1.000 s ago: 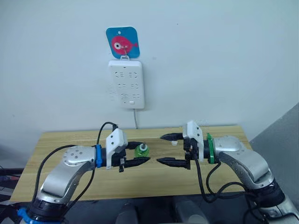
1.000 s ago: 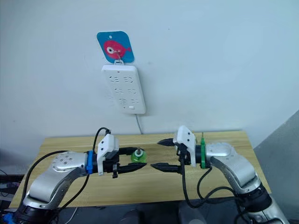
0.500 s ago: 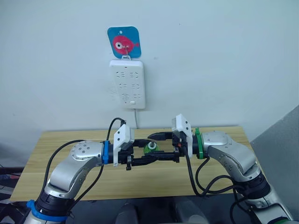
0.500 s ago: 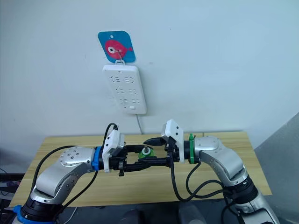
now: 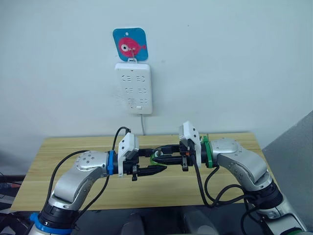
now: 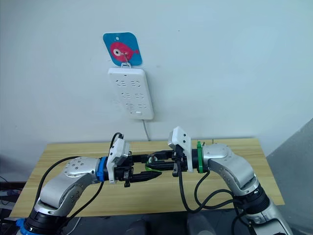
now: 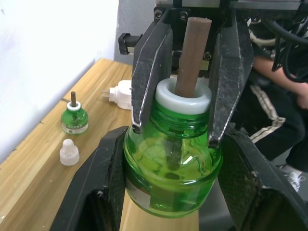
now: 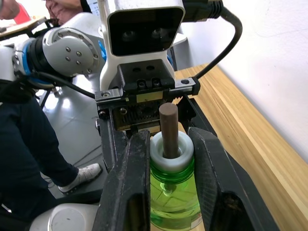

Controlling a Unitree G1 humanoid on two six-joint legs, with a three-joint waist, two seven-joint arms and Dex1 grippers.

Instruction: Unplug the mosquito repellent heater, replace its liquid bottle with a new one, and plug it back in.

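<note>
I have both arms meeting in front of me above the tabletop [image 5: 58, 147]. My left tool [image 7: 169, 159] is clamped on the round body of a green bottle [image 7: 168, 178], one black finger on each side of it. My right tool [image 8: 168, 159] is clenched on the same bottle higher up, its fingers pressing against the white collar [image 8: 172, 151] at the neck, with the brown wick [image 8: 169, 130] standing up between them.

Through the left wrist camera I see the white heater [image 7: 120, 94] lying on the tabletop close to the wall, prongs showing, unplugged. Near it stand a second small green bottle [image 7: 74, 120] with its wick exposed and, just beside that, a small clear cap [image 7: 69, 152].

The power strip [image 5: 133, 87] hangs on the wall below a blue fish hook [image 5: 129, 45], its cord dropping behind the tabletop.
</note>
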